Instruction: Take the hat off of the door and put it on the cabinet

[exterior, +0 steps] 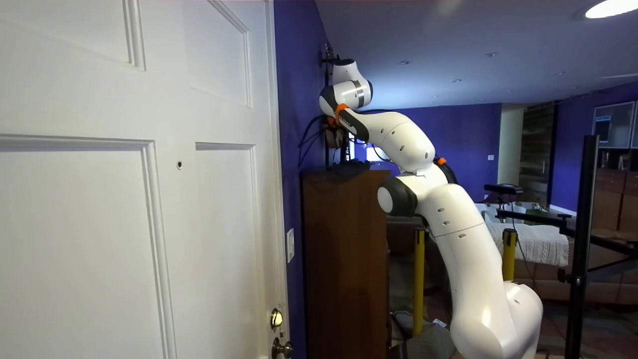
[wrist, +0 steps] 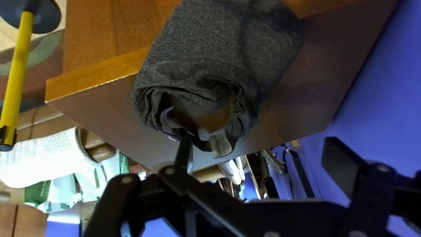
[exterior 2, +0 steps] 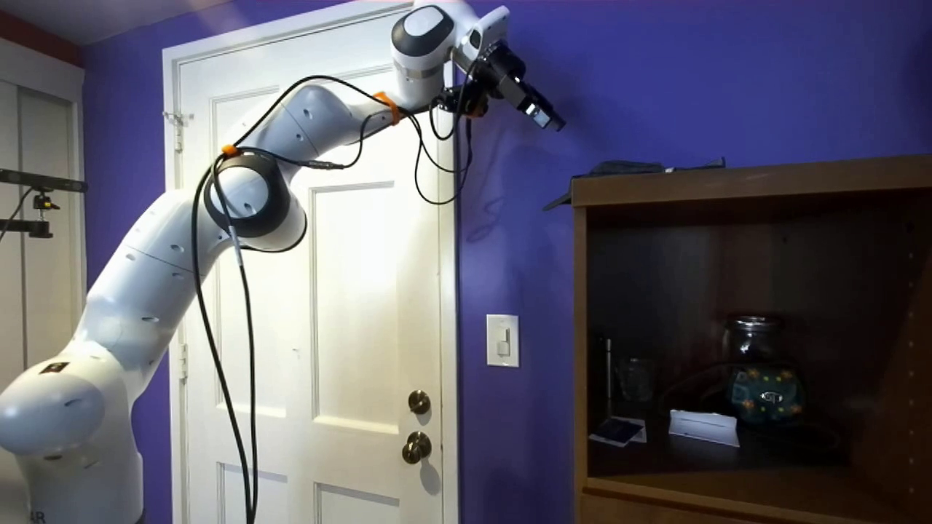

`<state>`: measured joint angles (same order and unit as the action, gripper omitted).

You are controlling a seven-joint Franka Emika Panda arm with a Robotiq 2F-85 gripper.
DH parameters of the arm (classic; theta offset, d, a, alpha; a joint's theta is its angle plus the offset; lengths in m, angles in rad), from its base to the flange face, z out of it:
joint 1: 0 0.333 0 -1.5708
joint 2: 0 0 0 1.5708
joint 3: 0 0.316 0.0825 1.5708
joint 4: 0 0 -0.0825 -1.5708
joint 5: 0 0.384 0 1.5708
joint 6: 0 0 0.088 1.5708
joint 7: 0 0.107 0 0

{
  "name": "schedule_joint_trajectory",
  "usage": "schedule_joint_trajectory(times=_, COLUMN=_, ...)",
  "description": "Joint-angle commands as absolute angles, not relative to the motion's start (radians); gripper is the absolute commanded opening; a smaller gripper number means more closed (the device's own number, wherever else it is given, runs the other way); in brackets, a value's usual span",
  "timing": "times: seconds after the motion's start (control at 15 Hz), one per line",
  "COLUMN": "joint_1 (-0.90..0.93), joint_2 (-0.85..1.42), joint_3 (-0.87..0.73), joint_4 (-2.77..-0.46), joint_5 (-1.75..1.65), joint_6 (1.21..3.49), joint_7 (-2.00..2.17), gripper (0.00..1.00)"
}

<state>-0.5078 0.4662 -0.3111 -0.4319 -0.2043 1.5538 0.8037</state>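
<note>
Arm raised, bent; gripper angled downward, fingers apart.

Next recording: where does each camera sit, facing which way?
Wrist view: above the dark grey fabric hat on the dark brown wooden cabinet, looking down; black gripper shows.
Exterior view: before the cabinet's open front, facing it and the white panelled door; white jointed arm and gripper show.
Exterior view: beside the door, looking along the purple wall past the cabinet; arm shows.
Both exterior views share door, cabinet, hat, arm.
</note>
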Motion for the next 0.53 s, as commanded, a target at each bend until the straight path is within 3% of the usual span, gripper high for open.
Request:
schedule_joint_trajectory(times=0.0, joint_1=-0.511, joint_2=0.398, joint_3=-0.316, joint_4=-0.453, joint_5=-0.193, joint_6=1.463, joint_7=0.702, gripper=1.00)
schedule_joint_trajectory(times=0.47, joint_1=-0.504, joint_2=0.423, joint_3=-0.325, joint_4=-0.439, joint_5=-0.200, joint_6=1.479, joint_7=0.725, gripper=1.00)
